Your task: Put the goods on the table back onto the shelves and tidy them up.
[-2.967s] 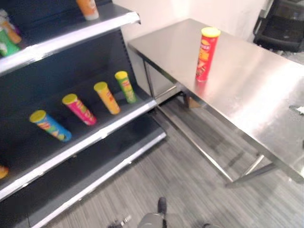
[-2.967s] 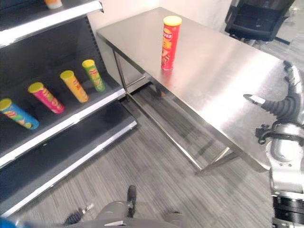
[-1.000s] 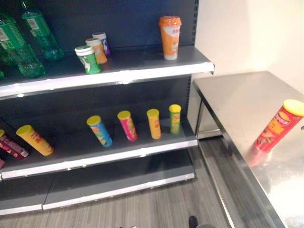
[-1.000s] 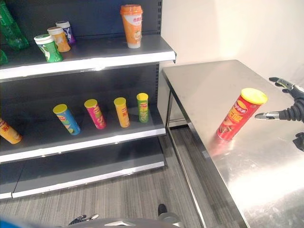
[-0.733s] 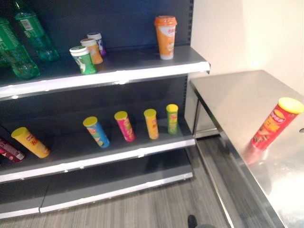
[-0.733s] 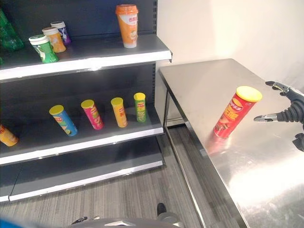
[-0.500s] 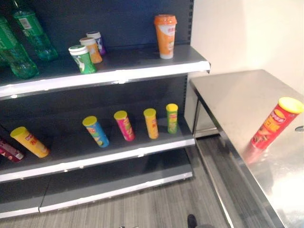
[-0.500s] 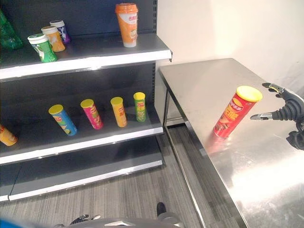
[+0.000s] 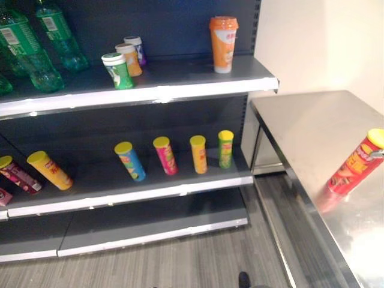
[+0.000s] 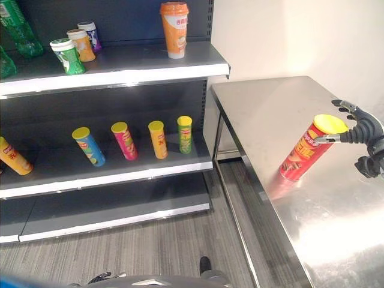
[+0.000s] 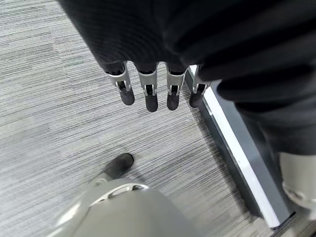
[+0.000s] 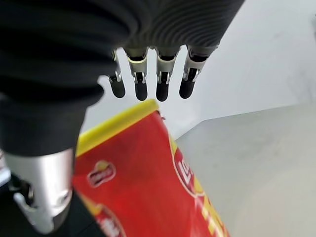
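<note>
A red chip can with a yellow lid stands upright on the steel table near its front edge. It also shows at the right border of the left eye view. My right hand hovers at the can's top, open, thumb tip by the lid and fingers behind it. In the right wrist view the straight fingers reach past the lid of the can. My left hand hangs open over the grey floor, holding nothing.
The dark shelf unit stands left of the table. Its middle board holds several upright chip cans, among them blue, pink, orange and green. An orange cup, small cups and green bottles stand above.
The camera has turned from the table towards the shelves. My right hand has come in to the red can's top, its thumb now at the lid. The can has stayed put.
</note>
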Tool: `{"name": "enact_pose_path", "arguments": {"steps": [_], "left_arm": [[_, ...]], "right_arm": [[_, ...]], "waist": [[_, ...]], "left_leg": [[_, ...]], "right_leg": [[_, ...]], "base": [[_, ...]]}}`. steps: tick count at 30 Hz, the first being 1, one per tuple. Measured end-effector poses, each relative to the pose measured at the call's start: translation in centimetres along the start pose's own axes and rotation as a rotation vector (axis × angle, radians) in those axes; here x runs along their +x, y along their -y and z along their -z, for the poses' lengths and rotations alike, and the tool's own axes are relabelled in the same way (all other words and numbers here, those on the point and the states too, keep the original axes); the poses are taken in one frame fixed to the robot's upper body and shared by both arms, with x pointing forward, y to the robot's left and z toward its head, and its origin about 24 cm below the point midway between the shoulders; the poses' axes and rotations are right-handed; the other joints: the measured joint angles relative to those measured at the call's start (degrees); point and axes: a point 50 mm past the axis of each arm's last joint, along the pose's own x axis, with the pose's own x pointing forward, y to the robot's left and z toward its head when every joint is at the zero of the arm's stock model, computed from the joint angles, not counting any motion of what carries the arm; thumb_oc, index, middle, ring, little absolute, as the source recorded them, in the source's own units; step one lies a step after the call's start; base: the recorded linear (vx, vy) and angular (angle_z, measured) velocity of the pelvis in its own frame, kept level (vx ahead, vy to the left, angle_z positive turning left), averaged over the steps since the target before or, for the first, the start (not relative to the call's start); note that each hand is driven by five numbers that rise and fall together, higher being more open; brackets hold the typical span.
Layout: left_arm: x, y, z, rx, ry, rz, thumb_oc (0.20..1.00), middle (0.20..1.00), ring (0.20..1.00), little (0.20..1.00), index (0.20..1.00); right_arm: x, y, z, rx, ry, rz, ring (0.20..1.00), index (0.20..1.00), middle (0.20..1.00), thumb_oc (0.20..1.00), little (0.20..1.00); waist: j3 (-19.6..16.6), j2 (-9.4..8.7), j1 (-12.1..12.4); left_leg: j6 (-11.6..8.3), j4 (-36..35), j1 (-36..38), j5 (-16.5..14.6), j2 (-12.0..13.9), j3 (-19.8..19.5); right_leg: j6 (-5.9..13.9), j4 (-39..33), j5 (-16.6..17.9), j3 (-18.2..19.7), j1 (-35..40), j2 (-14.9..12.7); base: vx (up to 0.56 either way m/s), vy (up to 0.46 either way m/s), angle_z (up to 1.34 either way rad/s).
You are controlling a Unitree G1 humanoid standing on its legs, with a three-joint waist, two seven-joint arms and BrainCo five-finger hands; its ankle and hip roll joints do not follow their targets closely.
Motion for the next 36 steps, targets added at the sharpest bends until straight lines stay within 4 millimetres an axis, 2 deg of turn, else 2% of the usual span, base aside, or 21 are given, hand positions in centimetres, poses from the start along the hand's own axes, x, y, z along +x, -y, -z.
{"name": "enact_pose_path", "arguments": {"steps": [6,13,14,21,24,25,27,29,33,36], "left_arm": [[0.0,0.2,-0.2,0.012,0.003,0.021,1.0,1.0,1.0,1.0,1.0],[0.1,0.2,-0.4,0.025,0.008,0.03,1.0,1.0,1.0,1.0,1.0],[0.1,0.2,-0.6,0.026,0.012,0.029,1.0,1.0,1.0,1.0,1.0],[0.1,-0.1,-0.3,0.02,0.006,0.021,1.0,1.0,1.0,1.0,1.0],[0.0,-0.3,-0.1,0.005,0.001,0.012,1.0,1.0,1.0,1.0,1.0],[0.0,-0.6,-0.1,-0.026,0.002,-0.007,1.0,1.0,1.0,1.0,1.0],[0.0,-0.9,-0.1,-0.043,0.004,-0.022,1.0,1.0,1.0,1.0,1.0],[-0.1,-1.2,0.1,-0.054,-0.002,-0.036,1.0,1.0,1.0,1.0,1.0],[-0.2,-1.6,0.3,-0.084,-0.005,-0.069,1.0,1.0,1.0,1.0,1.0],[-0.1,-2.1,-0.4,-0.111,0.024,-0.097,1.0,1.0,1.0,1.0,1.0]], "right_arm": [[0.6,-1.0,0.9,0.04,-0.045,-0.059,1.0,1.0,1.0,1.0,1.0],[1.5,-1.5,0.4,0.09,-0.036,-0.113,1.0,1.0,1.0,1.0,1.0],[1.6,-1.5,0.3,0.089,-0.033,-0.12,0.2,0.2,0.2,0.2,0.2],[1.4,-1.7,0.6,0.083,-0.043,-0.133,0.2,0.2,0.2,0.2,0.2],[0.7,-1.7,1.0,0.074,-0.051,-0.122,0.2,0.2,0.2,0.2,0.2],[-0.5,-1.3,1.4,0.044,-0.05,-0.1,0.2,0.2,0.2,0.2,0.2],[-1.5,-0.7,2.0,0.023,-0.067,-0.06,0.2,0.2,0.2,0.2,0.2],[-1.8,-0.5,2.0,0.028,-0.063,-0.017,0.2,0.2,0.2,0.2,0.2],[-2.7,0.6,0.9,0.118,0.028,0.188,0.2,0.2,0.2,0.2,0.2],[-2.8,0.7,-1.1,0.103,0.125,0.269,0.2,0.2,0.2,0.2,0.2]], "waist": [[0.2,-0.04,0.0],[1.4,-0.7,-0.1],[1.6,-1.05,0.3],[2.1,-2.07,1.5],[2.2,-2.1,1.7],[2.1,-2.05,2.3],[2.2,-2.12,2.5],[2.2,-2.08,1.6],[2.4,-1.87,0.7],[2.8,-1.44,1.0]], "left_leg": [[-0.04,0.0,0.0,0.0,0.1,0.0],[-0.06,0.0,0.1,0.1,0.2,0.0],[-0.17,0.0,0.1,0.2,0.3,-0.1],[-0.35,0.0,0.2,0.3,0.4,-1.4],[-0.29,0.0,0.2,0.3,0.4,-1.5],[-0.3,0.0,0.3,0.3,0.4,-1.6],[-0.35,0.0,0.3,0.3,0.4,-1.6],[-0.37,0.0,0.7,0.3,0.4,-1.6],[-0.35,0.0,0.7,0.1,0.5,-1.5],[-1.04,3.9,-1.6,-0.9,0.6,-2.1]], "right_leg": [[0.0,0.0,0.0,0.0,0.0,0.1],[0.0,0.0,0.0,-0.1,0.1,0.2],[0.0,0.0,0.0,-0.3,0.2,0.2],[-0.11,0.0,-0.1,-1.4,0.8,0.1],[-0.09,0.0,-0.2,-1.4,0.9,0.1],[-0.18,0.0,-0.3,-1.5,1.0,0.1],[-0.19,0.0,-0.3,-1.6,1.1,0.1],[-0.2,0.0,-0.3,-1.5,1.2,0.2],[-0.27,0.0,-0.4,-1.4,1.3,0.3],[-0.66,0.0,-0.6,-0.8,0.7,0.7]], "base": [[0.0,-0.006,0.0],[0.0,0.0,0.0],[0.0,0.0,0.0],[-0.01,-0.001,0.09],[0.0,0.0,0.0],[0.0,0.0,0.0],[0.0,0.0,0.0],[0.01,-0.036,0.0],[-0.05,-0.049,-0.03],[-0.12,-0.003,0.01]]}}
